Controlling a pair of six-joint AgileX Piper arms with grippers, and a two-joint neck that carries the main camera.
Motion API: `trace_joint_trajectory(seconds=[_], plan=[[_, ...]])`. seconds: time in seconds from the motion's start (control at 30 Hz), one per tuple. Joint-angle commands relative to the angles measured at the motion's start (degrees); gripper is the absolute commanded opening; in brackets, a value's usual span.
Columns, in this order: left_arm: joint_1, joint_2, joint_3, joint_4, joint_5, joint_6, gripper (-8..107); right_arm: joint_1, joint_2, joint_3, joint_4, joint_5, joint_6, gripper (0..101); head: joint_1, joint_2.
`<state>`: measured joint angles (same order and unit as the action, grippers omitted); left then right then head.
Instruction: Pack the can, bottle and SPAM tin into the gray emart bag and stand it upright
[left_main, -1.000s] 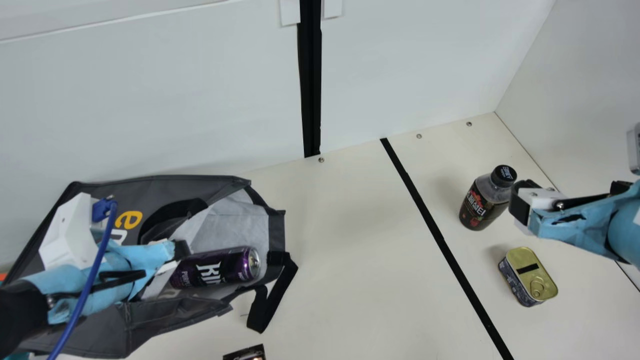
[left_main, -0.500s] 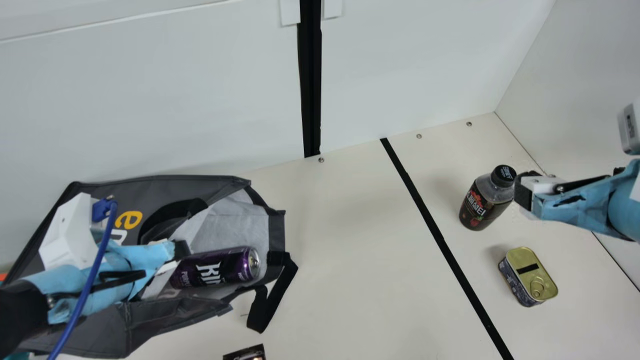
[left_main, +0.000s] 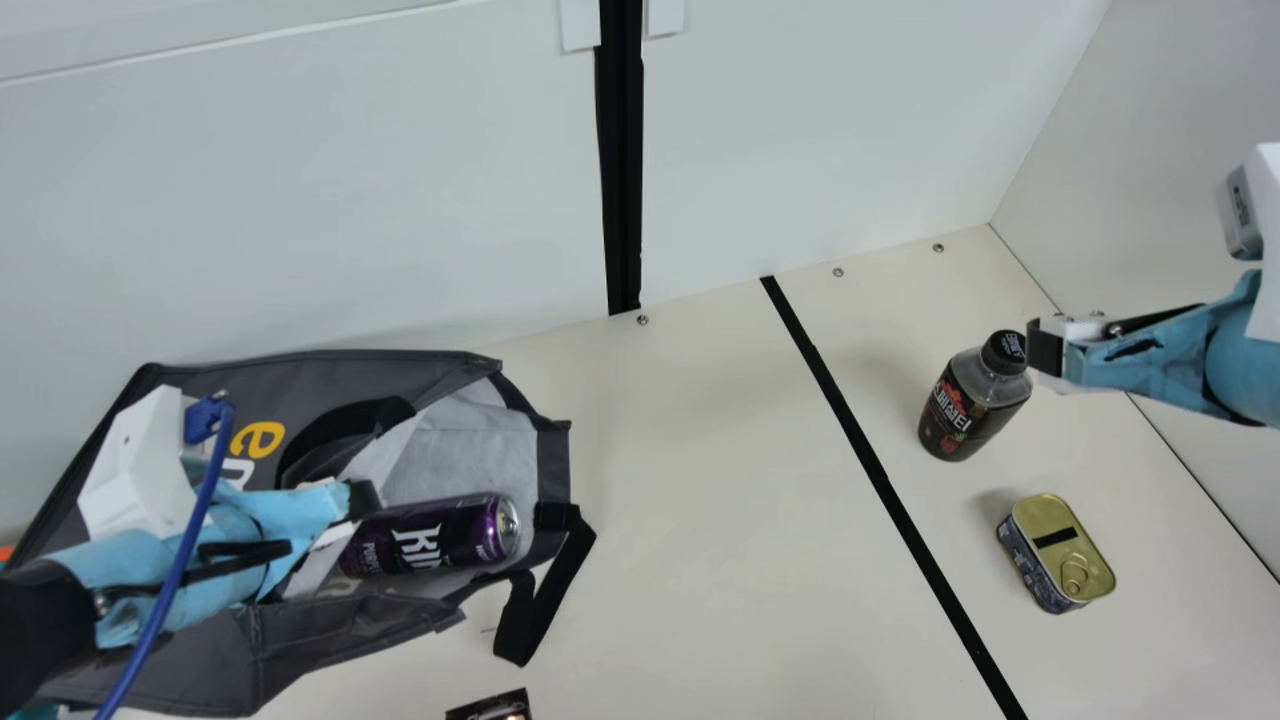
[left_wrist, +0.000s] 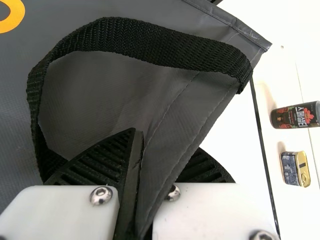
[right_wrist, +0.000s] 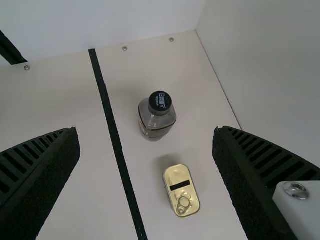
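Bright, diffuse light covers the tabletop (left_main: 720, 500). In the main view, soft, faint shadows lie left of the bottle (left_main: 965, 408) and of the SPAM tin (left_main: 1062, 553) near it. Around the bottle, the left wrist view washes out nearly to white; the right wrist view is dimmer.
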<state>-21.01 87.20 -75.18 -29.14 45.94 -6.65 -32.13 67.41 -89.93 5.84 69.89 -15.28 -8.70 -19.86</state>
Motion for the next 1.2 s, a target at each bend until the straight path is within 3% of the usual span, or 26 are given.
trace_joint_trajectory(seconds=[0.0,1.17], plan=[[0.0,0.0,0.0,0.0,0.0,0.0,-8,-0.2,1.0,-0.3,0.6,0.0,-0.3,95,-1.3,-0.1],[0.0,0.0,0.0,0.0,0.0,0.0,-8,-5.9,16.9,-4.1,7.5,0.0,-9.2,95,-1.3,-0.1]])
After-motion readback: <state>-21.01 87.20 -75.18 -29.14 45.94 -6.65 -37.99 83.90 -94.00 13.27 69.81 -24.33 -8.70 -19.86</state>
